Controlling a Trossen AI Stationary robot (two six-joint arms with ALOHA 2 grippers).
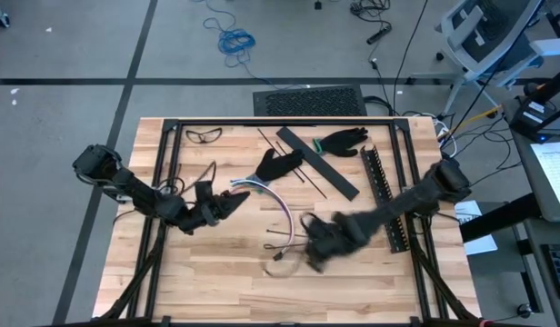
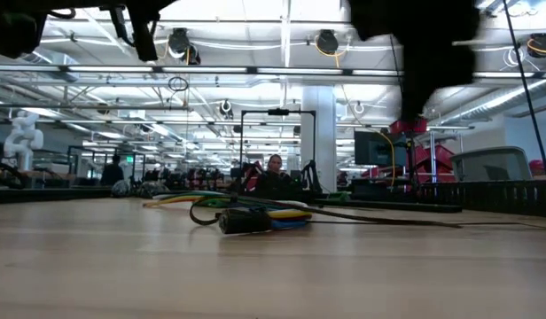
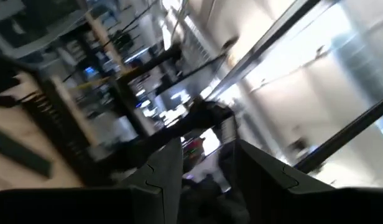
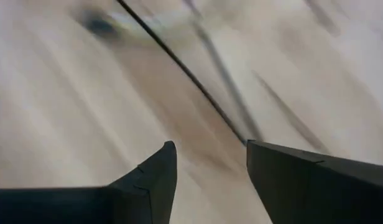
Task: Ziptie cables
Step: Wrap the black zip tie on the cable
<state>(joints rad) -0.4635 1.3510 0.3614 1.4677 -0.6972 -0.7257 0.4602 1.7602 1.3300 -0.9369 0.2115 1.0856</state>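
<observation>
- The high camera is looking straight down on the whole worktop (image 1: 216, 263) and both arms.
- The low camera is sitting at worktop level, facing the room; the cables are lying on the wood.
- The left wrist camera is tilting up toward the room.
- The right wrist camera is hovering close above the wood.

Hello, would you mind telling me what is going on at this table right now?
Two robot arms are working on a bundle of cables lying curved across the middle of the wooden table. The left claw is held well above the table, clear of the bundle. The right claw is open and empty, blurred with motion just above the bare wood near some thin black sticks. Black gloves and a black slotted strip lie farther back.
</observation>
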